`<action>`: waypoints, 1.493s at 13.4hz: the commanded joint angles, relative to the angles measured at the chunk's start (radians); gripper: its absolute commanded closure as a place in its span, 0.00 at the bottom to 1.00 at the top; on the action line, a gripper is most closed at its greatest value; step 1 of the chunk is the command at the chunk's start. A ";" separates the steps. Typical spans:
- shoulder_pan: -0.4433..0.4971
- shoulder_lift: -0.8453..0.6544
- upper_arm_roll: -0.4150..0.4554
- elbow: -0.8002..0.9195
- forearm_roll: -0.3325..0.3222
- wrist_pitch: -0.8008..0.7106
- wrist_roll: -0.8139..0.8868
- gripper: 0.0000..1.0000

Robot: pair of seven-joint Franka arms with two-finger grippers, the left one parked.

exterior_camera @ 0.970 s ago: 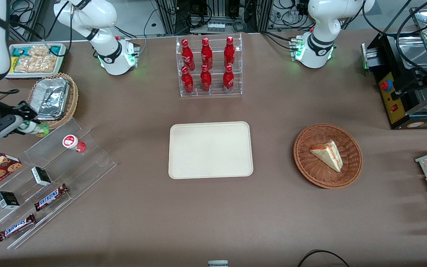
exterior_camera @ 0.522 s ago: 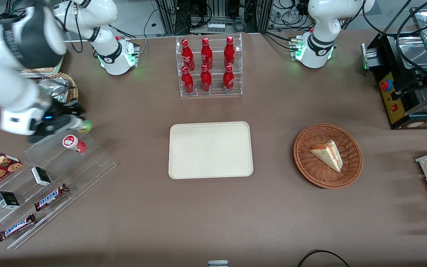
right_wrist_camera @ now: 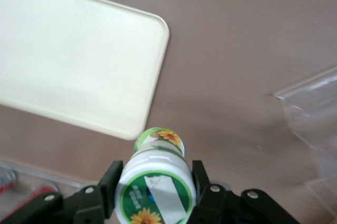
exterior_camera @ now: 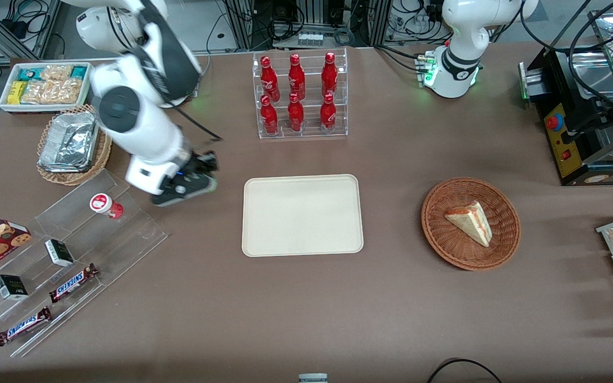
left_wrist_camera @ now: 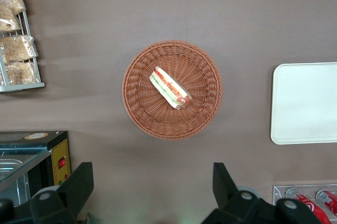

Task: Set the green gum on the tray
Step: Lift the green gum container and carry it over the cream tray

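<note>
My right gripper (exterior_camera: 201,180) hangs above the table between the clear stepped stand and the cream-white tray (exterior_camera: 302,215), close to the tray's edge. In the right wrist view the gripper (right_wrist_camera: 156,181) is shut on the green gum (right_wrist_camera: 156,171), a small green bottle with a white lid and sunflower label, one finger on each side of the lid. The tray (right_wrist_camera: 73,66) lies flat just ahead of the held bottle. In the front view the gripper body hides most of the gum.
A red gum bottle (exterior_camera: 102,204) stands on the clear stepped stand (exterior_camera: 125,234) with candy bars and small boxes. A rack of red soda bottles (exterior_camera: 298,96), a foil tray in a wicker basket (exterior_camera: 69,141), a white snack bin (exterior_camera: 46,85) and a sandwich basket (exterior_camera: 470,223) stand around.
The right arm has swung from beside the foil-tray basket past the stepped stand toward the tray, carrying the green gum with it. The red gum has not moved.
</note>
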 commanded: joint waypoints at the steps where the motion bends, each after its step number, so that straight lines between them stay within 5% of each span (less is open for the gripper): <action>1: 0.084 0.098 -0.013 0.029 0.019 0.120 0.157 1.00; 8: 0.248 0.333 -0.015 0.037 0.008 0.441 0.458 1.00; 20: 0.350 0.518 -0.024 0.181 -0.080 0.453 0.638 1.00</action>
